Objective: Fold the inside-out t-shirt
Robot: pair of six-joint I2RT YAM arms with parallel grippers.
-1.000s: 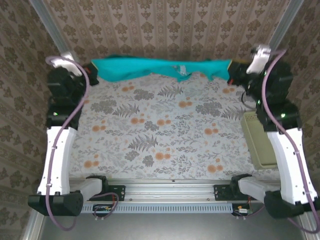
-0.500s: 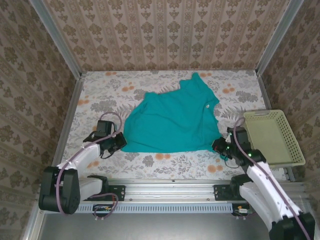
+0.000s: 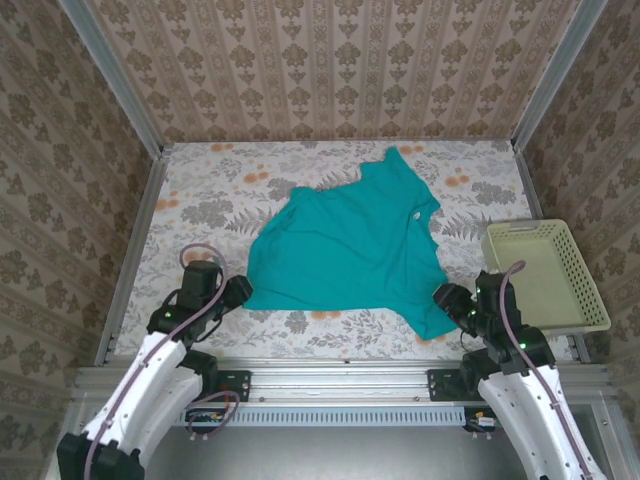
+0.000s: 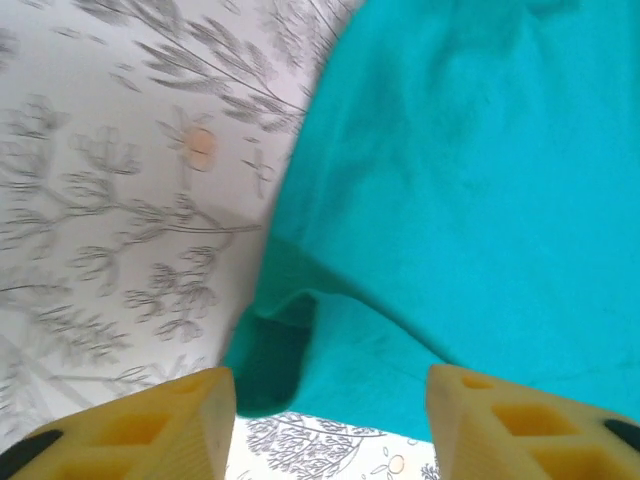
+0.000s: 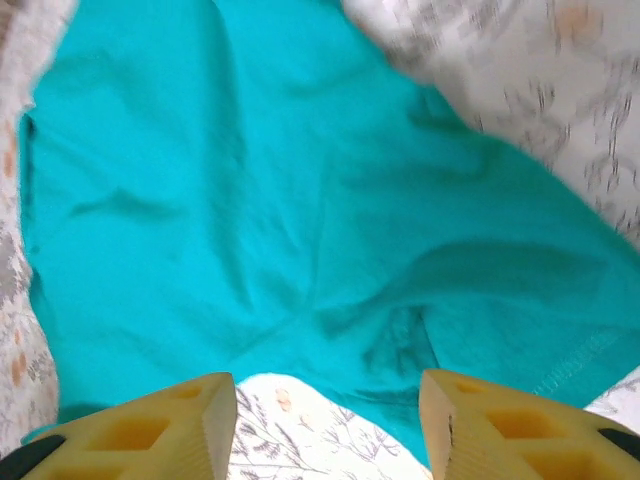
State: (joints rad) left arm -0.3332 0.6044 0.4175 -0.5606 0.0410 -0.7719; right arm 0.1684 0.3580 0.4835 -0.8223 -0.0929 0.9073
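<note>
While the inside-out t-shirt (image 3: 345, 250) lies spread (rumpled), left fingers (image 4: 130, 425) and right fingers (image 5: 140, 425) stand apart, empty.

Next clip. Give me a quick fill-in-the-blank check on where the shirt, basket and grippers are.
In the top view, the pale yellow basket stands to the ____ of the t-shirt.
The left gripper and right gripper both have their jaws ____.
Neither gripper holds the t-shirt; it lies on the ____.
Missing words: right; open; table.
</note>
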